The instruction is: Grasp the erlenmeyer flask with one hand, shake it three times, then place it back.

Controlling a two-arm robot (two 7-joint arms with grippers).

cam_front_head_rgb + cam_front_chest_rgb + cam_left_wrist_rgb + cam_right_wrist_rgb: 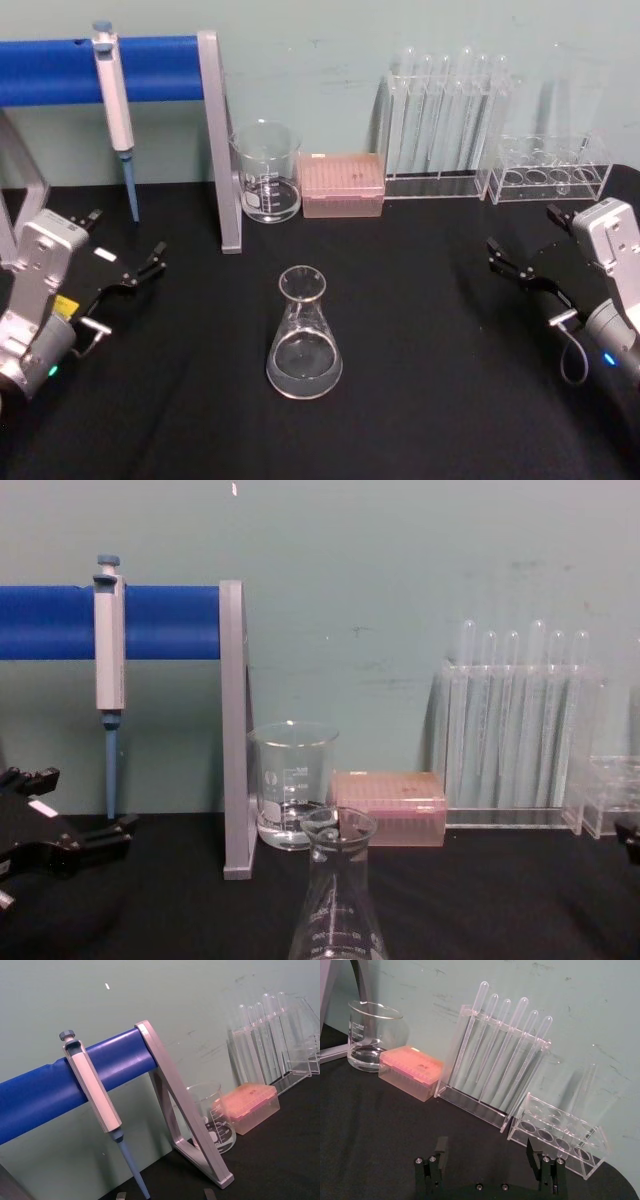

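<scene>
Black cloth is covering the bench (430,410), and a pale green wall is closing it off behind. From the head view, the erlenmeyer flask (303,340) is standing alone in the open middle, nearer the robot than the beaker (267,172), a touch to its right and well apart from it. Its wide base is sitting flat on the cloth, so its long axis is running straight up and its flared mouth is pointing at the ceiling. The left gripper (126,238) is hanging low, left of the beaker and nearer the robot, fingers spread and holding nothing. The right gripper (522,230) is hovering far to the beaker's right, fingers likewise spread and empty.

The left wrist view is looking past a pipette (95,1095) hung on a blue bar (40,1095) towards the beaker.

The right wrist view is showing that arm's two fingers wide apart with bare cloth between them, and the beaker far beyond, a pink tip box (410,1071) just beside it.

The chest view is catching the flask's neck rising upright directly in front of the beaker.

I am judging the grasp as not yet begun. The next move is calling for one arm to come in level with the neck, fingers straddling it below the rim, then close gently, since smooth glass may slip and a sideways knock could tip it.
</scene>
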